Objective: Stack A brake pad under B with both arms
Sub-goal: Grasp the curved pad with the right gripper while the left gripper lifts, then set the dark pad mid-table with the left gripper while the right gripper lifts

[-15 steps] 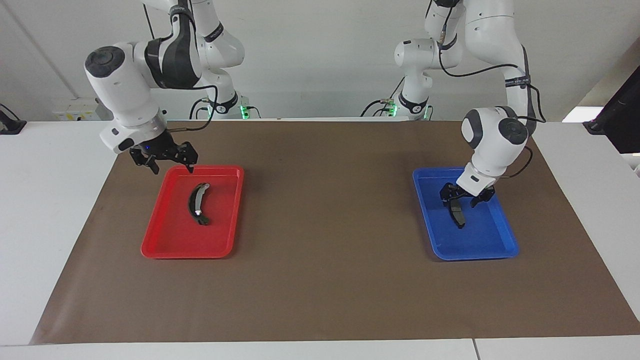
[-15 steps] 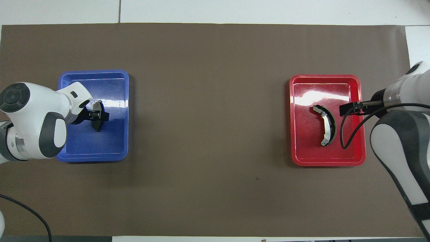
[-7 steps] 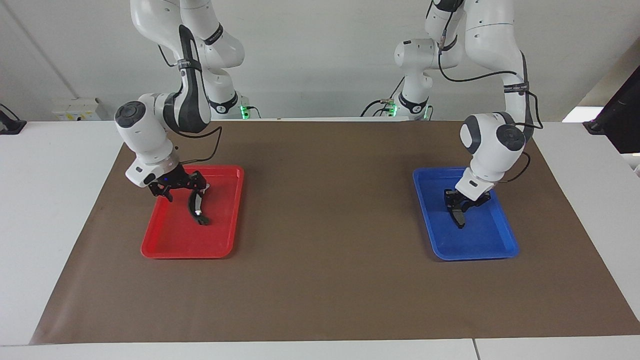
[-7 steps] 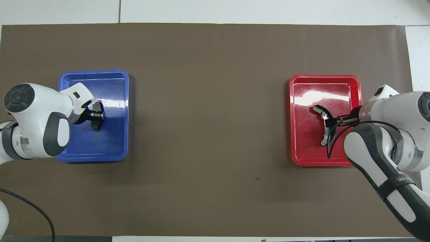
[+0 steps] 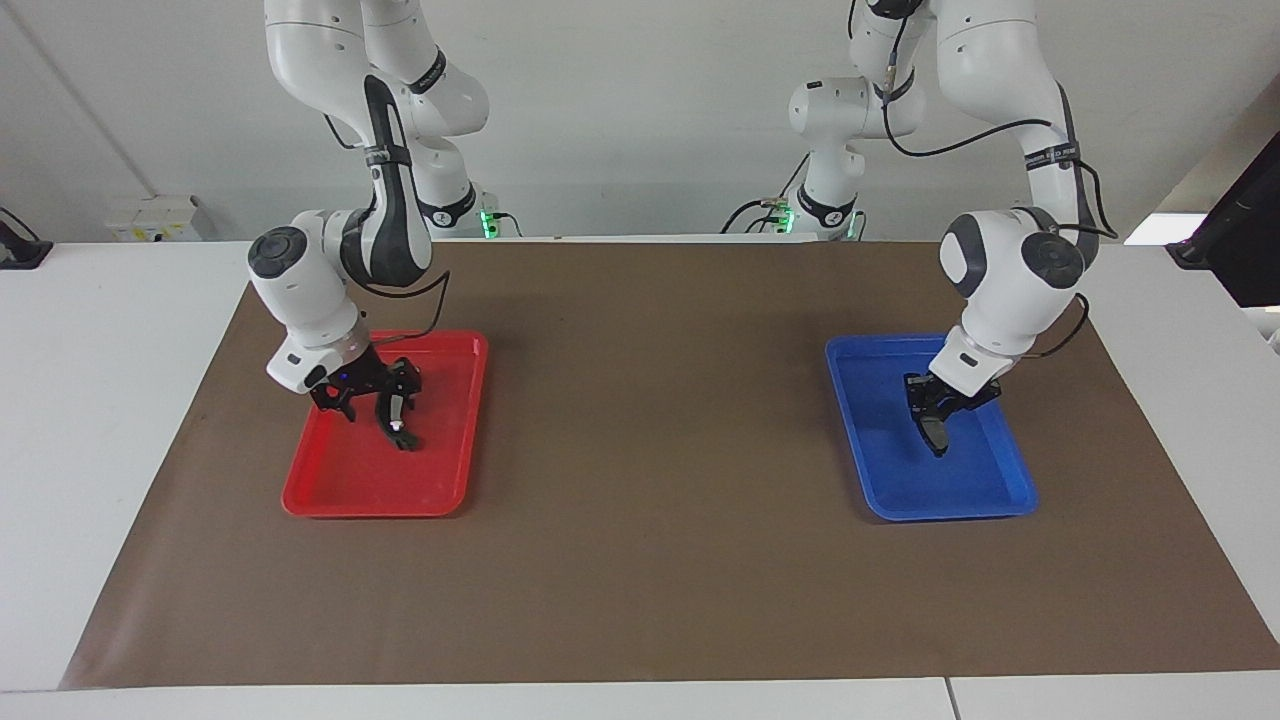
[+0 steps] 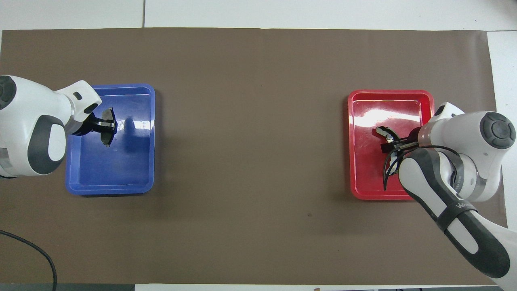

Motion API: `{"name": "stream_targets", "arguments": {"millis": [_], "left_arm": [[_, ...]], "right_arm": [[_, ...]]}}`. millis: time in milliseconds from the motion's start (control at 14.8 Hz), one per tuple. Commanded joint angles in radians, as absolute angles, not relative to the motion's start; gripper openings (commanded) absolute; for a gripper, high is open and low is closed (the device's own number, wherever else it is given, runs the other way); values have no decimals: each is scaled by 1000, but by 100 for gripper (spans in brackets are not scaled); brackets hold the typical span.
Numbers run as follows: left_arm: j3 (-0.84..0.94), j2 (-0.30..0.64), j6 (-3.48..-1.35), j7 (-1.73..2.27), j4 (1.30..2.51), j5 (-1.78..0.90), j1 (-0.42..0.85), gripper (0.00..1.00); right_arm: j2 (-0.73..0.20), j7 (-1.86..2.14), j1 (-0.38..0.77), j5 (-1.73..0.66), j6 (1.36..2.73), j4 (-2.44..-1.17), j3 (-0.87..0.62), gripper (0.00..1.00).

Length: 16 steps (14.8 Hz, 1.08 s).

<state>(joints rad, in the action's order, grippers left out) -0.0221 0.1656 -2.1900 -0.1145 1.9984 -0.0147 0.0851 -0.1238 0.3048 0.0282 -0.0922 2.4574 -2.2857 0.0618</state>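
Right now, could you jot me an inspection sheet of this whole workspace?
Surface: white table under a brown mat.
Job's things: short dark-grey brake pad over the blue plastic tray; long black crescent piece with silver strip in the red plastic tray.
Clutter: nothing seen.
Grippers: left gripper shut on the pad, lifted; right gripper open astride the crescent.
Cables: black leads along both arms.
Surroundings: white wall.

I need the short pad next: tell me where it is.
The short pad hangs in the left pincer over the blue tray, at the left arm's end of the table; both views show it.
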Motion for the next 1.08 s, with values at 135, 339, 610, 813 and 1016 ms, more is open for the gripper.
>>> {"name": "stream_targets", "arguments": {"millis": [135,339,610,813,1016], "left_arm": [[-28,161,-2138,-54,1928,-14,280,1],[-26,170,-2161,202,1934,-14,424,1],[-25,201,-2287,282,2002,-14,529,1],[-25,259,-2350,365,2003,-14,603,1],[-25,279,-2358,419,2006,-15,647,6]], "right_arm": [[-117,342,37,-109,2479,-2307,63,86],[-121,334,37,-101,2483,-2318,63,71],[-129,336,32,-81,2508,-2319,66,27],[-133,299,29,-81,2465,-2293,64,0],[-135,299,26,-80,2328,-2200,66,0]]}}
